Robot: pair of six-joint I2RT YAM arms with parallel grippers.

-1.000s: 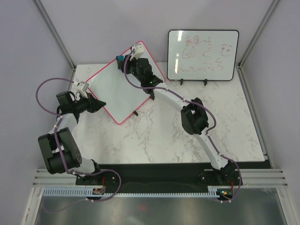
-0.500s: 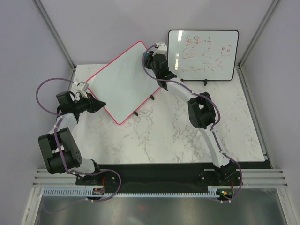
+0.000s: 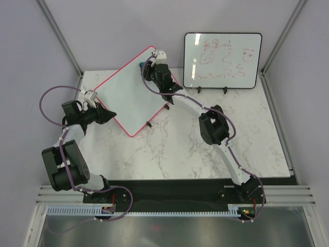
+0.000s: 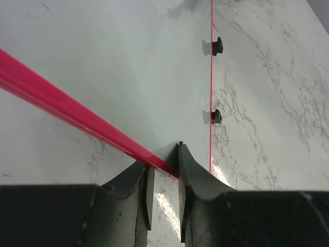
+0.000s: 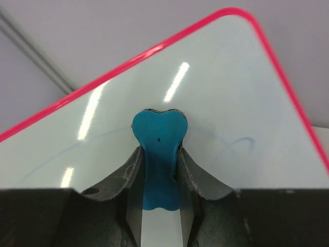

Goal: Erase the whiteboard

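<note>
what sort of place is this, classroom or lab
Probably a robot lab test cell: left arm and right arm bolted to a marble-pattern table, metal posts and plain walls closing it in, the whiteboard as a practice prop.

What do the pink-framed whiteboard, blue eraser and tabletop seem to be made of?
Whiteboard: glossy, smooth panel, streaked with light reflections; frame looks plastic. Blue eraser: matte, probably foam or soft plastic. Table: grey-veined marble look, possibly laminate.

The large rectangular whiteboard with a pink-red frame sits turned diamond-wise over the far left of the marble bench, its far corner tilted up. Its white surface is nearly clean, with faint blue traces near that corner. Two small black feet show along one edge.
</note>
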